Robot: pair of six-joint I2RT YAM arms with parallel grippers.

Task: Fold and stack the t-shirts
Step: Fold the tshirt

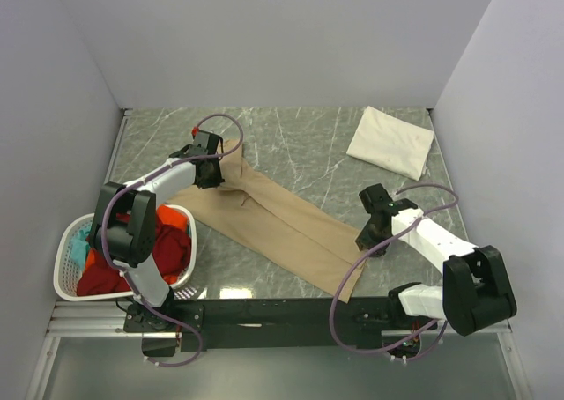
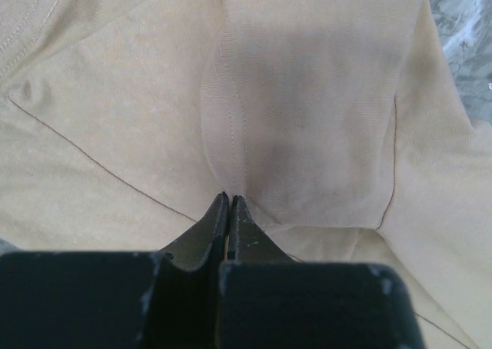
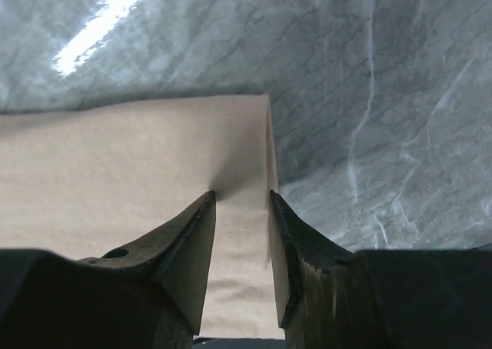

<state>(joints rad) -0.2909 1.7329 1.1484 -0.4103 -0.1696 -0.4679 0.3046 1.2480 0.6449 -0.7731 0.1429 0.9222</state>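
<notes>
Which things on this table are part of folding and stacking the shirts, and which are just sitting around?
Part of the job:
- tan t-shirt spread on the table, pinched by the left tool
- folded cream t-shirt at the far right
- red, orange and teal clothes heaped in the basket

Just lying about:
- the basket itself
- the table
</notes>
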